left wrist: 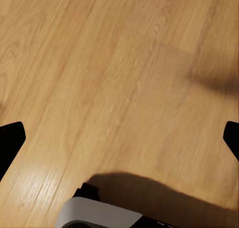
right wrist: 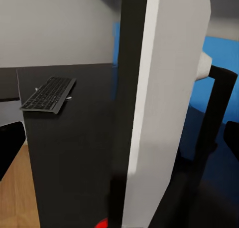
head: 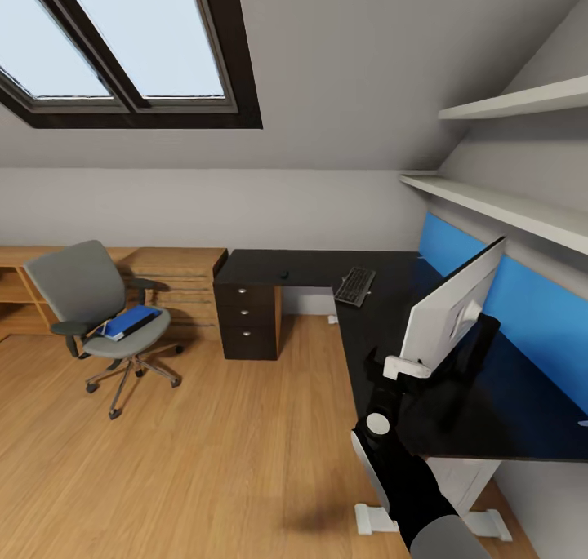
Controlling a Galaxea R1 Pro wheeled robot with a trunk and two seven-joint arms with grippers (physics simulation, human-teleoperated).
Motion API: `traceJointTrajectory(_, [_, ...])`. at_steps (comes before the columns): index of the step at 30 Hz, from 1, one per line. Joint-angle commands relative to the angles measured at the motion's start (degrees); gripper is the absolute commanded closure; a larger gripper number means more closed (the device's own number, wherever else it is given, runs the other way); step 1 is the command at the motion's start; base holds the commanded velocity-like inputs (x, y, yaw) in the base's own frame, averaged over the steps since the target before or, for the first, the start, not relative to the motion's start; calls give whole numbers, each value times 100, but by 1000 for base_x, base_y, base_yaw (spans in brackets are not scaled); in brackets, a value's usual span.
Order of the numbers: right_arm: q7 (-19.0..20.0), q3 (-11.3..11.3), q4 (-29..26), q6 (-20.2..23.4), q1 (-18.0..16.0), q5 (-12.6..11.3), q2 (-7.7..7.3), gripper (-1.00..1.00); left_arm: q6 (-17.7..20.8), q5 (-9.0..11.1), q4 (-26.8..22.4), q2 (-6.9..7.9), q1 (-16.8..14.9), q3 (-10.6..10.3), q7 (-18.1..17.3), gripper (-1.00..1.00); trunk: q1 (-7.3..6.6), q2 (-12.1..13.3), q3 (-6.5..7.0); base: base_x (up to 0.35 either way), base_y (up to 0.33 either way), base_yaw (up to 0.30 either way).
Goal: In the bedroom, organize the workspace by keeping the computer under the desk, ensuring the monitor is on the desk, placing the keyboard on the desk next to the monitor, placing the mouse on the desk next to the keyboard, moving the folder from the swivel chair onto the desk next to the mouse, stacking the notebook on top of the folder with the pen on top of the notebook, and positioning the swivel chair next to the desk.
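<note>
Currently the right gripper (head: 406, 369) sits at the near lower corner of the monitor (head: 449, 314), over the front edge of the desk (head: 392, 298); its white housing touches the screen's edge, but whether the jaws are closed on it I cannot tell. In the right wrist view the monitor (right wrist: 164, 103) shows edge-on, black front and white back, both dark fingertips (right wrist: 10, 143) spread at the frame sides. The monitor stands tilted on the desk's long wing, its slim black stand (head: 482, 339) toward the blue wall panel (head: 523, 306). The keyboard (head: 355, 286) lies near the inner corner of the L, well apart from the monitor, with bare black top between. A small dark object, too small to identify, lies on the short wing. The swivel chair (head: 82, 290) stands well apart from the desk, beside the light wooden cabinets (head: 175, 277), with the blue folder (head: 131, 320) flat on its seat and a small pale notebook (head: 104, 328) at the folder's near edge. Open wooden floor (head: 204, 428) runs between chair and desk. The left gripper (left wrist: 119, 138) hangs over bare floor, jaws wide apart, holding nothing.
</note>
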Motion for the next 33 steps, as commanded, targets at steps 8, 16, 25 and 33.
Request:
traceJointTrajectory(8, [-116, 6, 16, -12, -6, 17, 0, -100, -11, 13, 3, -2, -5, -12, 31, -100, 5, -13, -13, 44, 0, 0])
traceJointTrajectory(16, [-151, 6, 20, -18, -4, 17, -1, -100, -10, 13, 3, -2, -5, -14, 11, -100, 5, -13, -13, 77, 0, 0])
traceJointTrajectory(25, [-156, 6, 27, -19, 2, 25, -1, -100, -9, 13, 3, -2, -5, -10, 28, -100, 5, -13, -13, 95, 0, 0])
traceJointTrajectory(33, [-156, 6, 29, -19, 2, 26, -1, -100, -9, 13, 3, -2, -5, -14, 18, -100, 5, -13, -13, 153, 0, 0])
